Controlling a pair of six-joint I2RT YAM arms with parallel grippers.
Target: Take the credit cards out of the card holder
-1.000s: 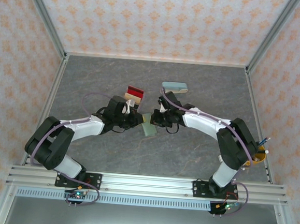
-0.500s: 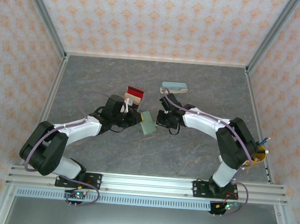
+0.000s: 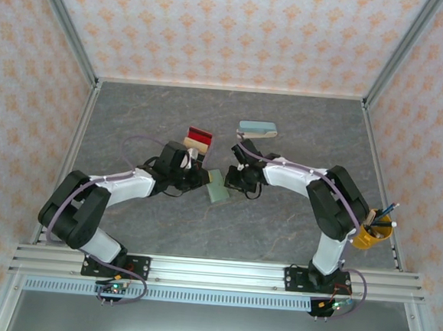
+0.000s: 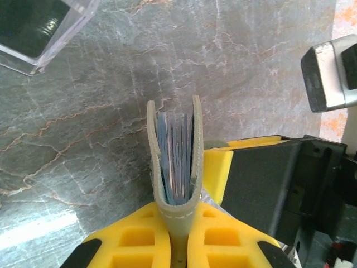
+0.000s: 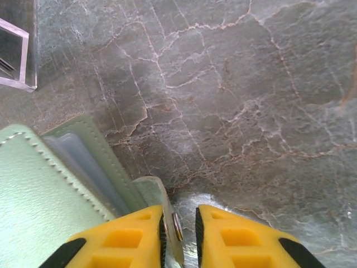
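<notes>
Inwards, left gripper [image 4: 178,218] seemingly pinches the card holder [image 3: 218,187], right gripper still open at its flap.

left claw [image 3: 203,178], right claw [image 3: 236,179], card holder [image 3: 217,187] between

Sage-green soft bifold card holder [image 3: 217,187] mid-counter [image 3: 278,224], gripped by left fingers [image 4: 128,237], right fingers [image 5: 240,240] still open. Thin credit cards [image 4: 177,151] sit inside it. Clear plastic card stand [image 3: 198,141] behind-left; teal oblong case [image 3: 257,128] behind-right; yellow pen cup [image 3: 371,235] far right.

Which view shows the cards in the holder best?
Left wrist: it looks into the open holder, with the cards edge-on between its panels. Right wrist shows a pale strip inside; from the top the cards are too small to tell.
</notes>
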